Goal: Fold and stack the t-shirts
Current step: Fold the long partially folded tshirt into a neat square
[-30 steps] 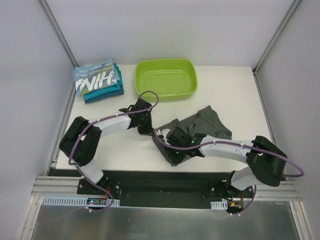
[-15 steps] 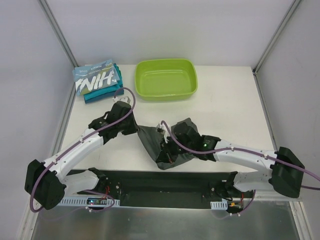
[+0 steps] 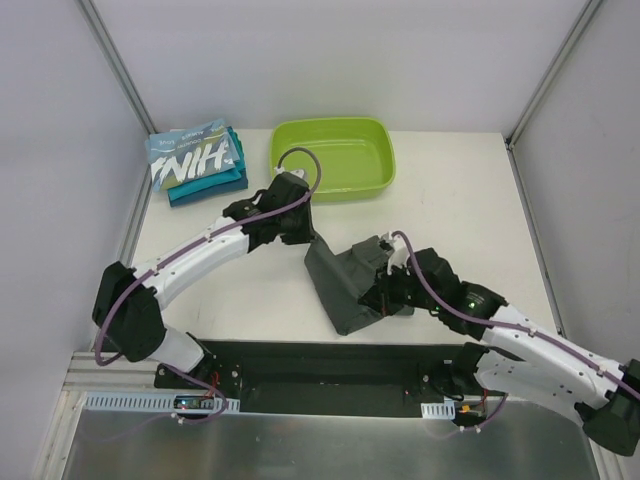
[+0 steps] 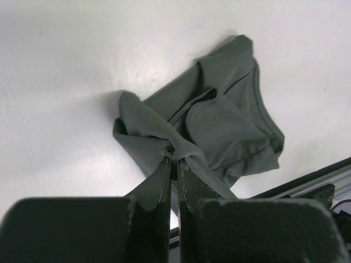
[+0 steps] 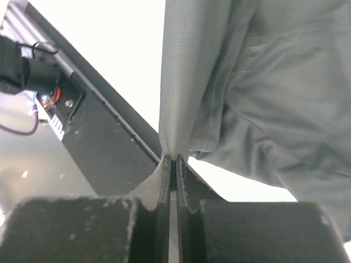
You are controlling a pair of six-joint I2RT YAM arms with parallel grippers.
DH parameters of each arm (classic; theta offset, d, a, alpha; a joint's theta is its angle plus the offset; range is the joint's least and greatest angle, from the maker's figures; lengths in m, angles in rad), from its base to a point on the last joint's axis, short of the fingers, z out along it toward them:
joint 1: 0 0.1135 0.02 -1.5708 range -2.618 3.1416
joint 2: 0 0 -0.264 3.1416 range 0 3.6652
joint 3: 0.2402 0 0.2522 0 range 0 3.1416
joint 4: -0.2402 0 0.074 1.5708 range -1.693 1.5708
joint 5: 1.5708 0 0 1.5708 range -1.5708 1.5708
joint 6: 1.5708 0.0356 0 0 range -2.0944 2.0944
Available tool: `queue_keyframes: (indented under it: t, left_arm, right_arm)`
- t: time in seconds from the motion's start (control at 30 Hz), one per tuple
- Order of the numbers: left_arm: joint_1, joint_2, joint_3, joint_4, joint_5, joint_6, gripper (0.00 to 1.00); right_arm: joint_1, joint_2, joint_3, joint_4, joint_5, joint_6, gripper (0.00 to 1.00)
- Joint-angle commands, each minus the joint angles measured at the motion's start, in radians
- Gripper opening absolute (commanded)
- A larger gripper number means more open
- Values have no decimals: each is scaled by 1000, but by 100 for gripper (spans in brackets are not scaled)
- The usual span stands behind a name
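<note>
A plain dark grey t-shirt [image 3: 348, 288] hangs bunched between my two grippers above the near middle of the table. My left gripper [image 3: 306, 238] is shut on a twisted edge of it at its far left corner; in the left wrist view the gripper [image 4: 175, 156] pinches that fold while the rest of the shirt [image 4: 230, 123] droops onto the white table. My right gripper [image 3: 386, 292] is shut on the shirt's near right edge, and in the right wrist view the gripper [image 5: 175, 159] clamps a stretched hem of the shirt [image 5: 263, 93]. Folded t-shirts [image 3: 195, 162] lie stacked at the far left, light blue with white letters on top of teal.
A lime-green tub [image 3: 335, 160] stands at the back centre, just beyond my left gripper. The black base rail [image 3: 320, 365] runs along the near table edge, under the hanging shirt. Metal frame posts rise at the back corners.
Both arms have swung right and further back with the grey shirt. The left gripper now sits close to the tub, and the shirt is drawn out wider between the grippers.
</note>
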Motion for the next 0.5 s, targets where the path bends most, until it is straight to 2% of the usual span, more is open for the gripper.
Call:
queue_keyframes:
  t: [0.0,0.23,0.47]
  left_arm:
    - [-19,92,138,26,1,35,0]
    - [-45,262,296,27,67,54,0]
    - [-59,418,417,27,87,60,0]
  right_arm:
    - [-86,-95,-28,-152,57,34,0]
    - [-239,-161,-47,-275,86,37,0]
    - [-347,-168,-90,-313,103,61,0]
